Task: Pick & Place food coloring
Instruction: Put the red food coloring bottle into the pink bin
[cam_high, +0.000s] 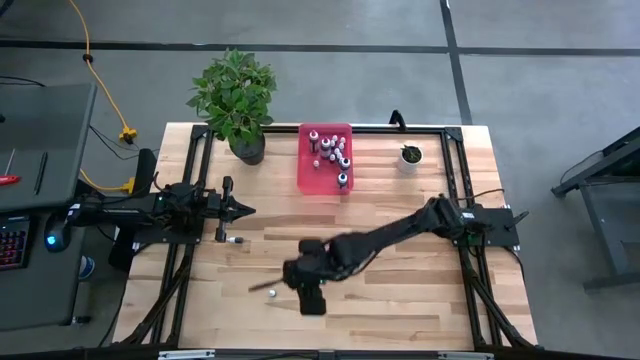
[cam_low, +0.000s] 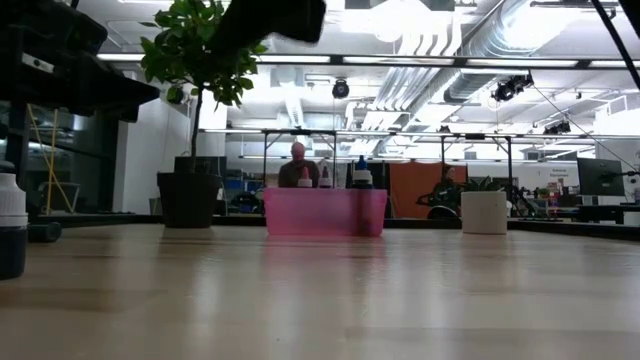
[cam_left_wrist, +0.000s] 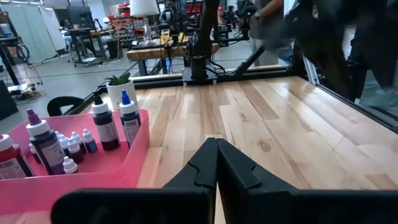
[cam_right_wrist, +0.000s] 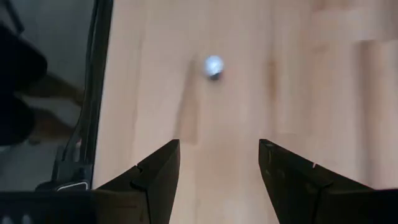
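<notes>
A pink tray (cam_high: 325, 172) at the table's far middle holds several food coloring bottles (cam_high: 333, 150), small white-capped ones and taller dark ones (cam_left_wrist: 109, 127). One tiny white-capped bottle (cam_high: 271, 293) stands alone on the wood near the near edge. My right gripper (cam_high: 295, 288) hovers above the table beside it, open. In the right wrist view the bottle (cam_right_wrist: 213, 66) lies ahead of the spread fingers (cam_right_wrist: 219, 146), apart from them. My left gripper (cam_high: 245, 210) waits at the table's left, shut (cam_left_wrist: 216, 163). Another small white thing (cam_high: 238, 240) lies near it.
A potted green plant (cam_high: 238, 100) stands at the far left, a small white pot (cam_high: 408, 158) right of the tray. A black frame (cam_high: 455, 135) edges the table. A white-capped bottle (cam_low: 10, 225) shows close to the low camera. Bare wood (cam_high: 400, 290) lies near and right.
</notes>
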